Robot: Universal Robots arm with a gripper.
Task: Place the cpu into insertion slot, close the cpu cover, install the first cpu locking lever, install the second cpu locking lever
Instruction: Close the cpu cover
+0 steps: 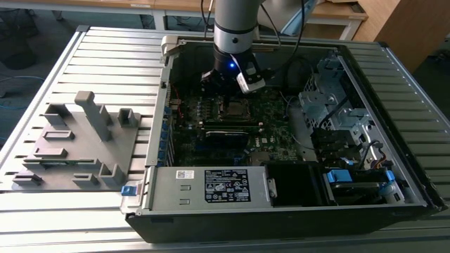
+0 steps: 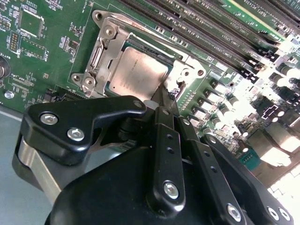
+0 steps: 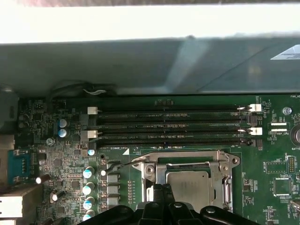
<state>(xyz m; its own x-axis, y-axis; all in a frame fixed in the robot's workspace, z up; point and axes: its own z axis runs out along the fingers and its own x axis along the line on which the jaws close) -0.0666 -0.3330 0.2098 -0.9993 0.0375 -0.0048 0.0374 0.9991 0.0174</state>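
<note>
The cpu (image 2: 138, 75) is seen seated flat in the insertion slot (image 1: 234, 108), with the cpu cover (image 2: 104, 61) laid down around its metal top. The gripper (image 2: 164, 97) is held with fingers drawn together, the tips just beside the slot's rim. In the exterior view, the slot is found toward 12 o'clock on the motherboard (image 1: 188, 120), and a grey fixture (image 1: 77, 142) is noted at 9 o'clock from the computer case (image 1: 281, 224).

A slatted metal table (image 1: 105, 52) carries an open computer case (image 1: 281, 224) and, just beside it toward the exterior view's left, a grey fixture plate (image 1: 70, 168).
</note>
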